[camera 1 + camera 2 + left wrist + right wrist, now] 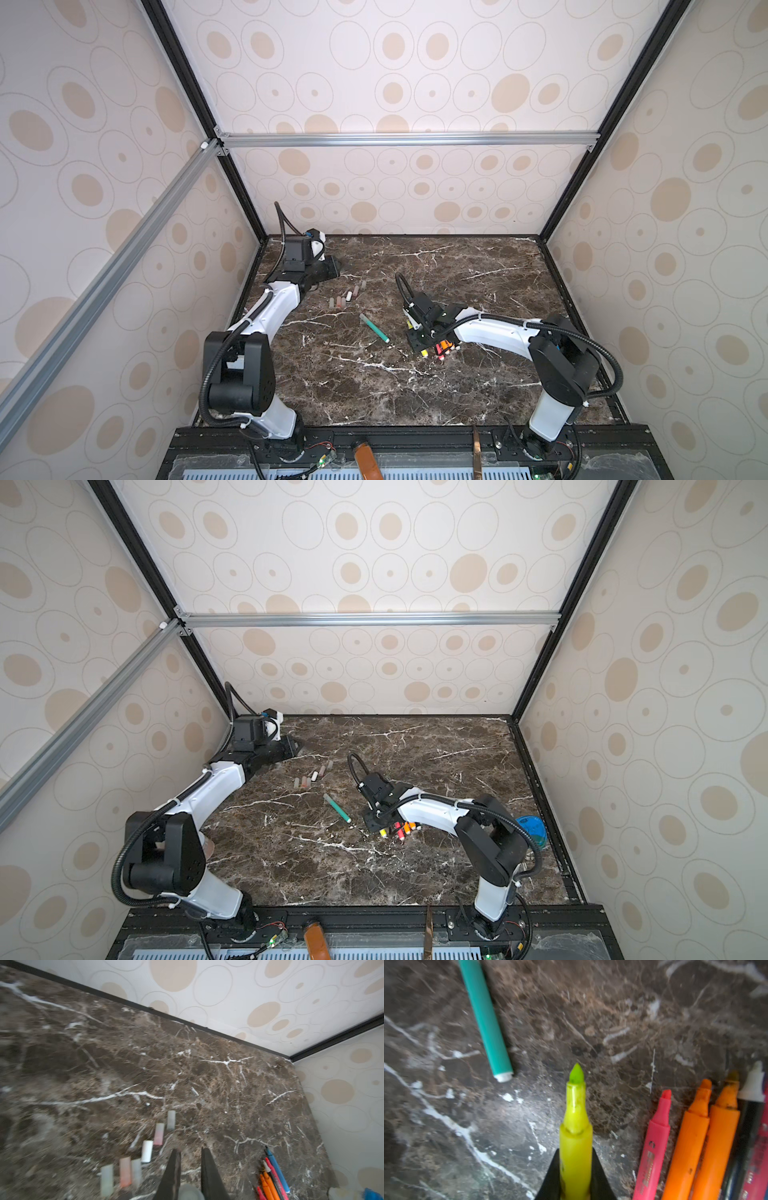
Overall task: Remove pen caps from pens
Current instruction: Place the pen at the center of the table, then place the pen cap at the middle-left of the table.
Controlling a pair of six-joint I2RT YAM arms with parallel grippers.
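Reaching, left fingers (172, 1174) pinching cap (190, 1191), right fingers (600, 1178) pen (576, 1147)

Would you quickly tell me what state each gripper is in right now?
Left gripper: closed on a pen cap.
Right gripper: closed on the uncapped yellow pen.

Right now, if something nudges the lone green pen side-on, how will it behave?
The green pen has a round, smooth barrel lying flat on the polished marble tabletop, so it likely rolls. It looks straight and rigid, so probably no flex. Slim plastic: probably light, may skid lengthwise.
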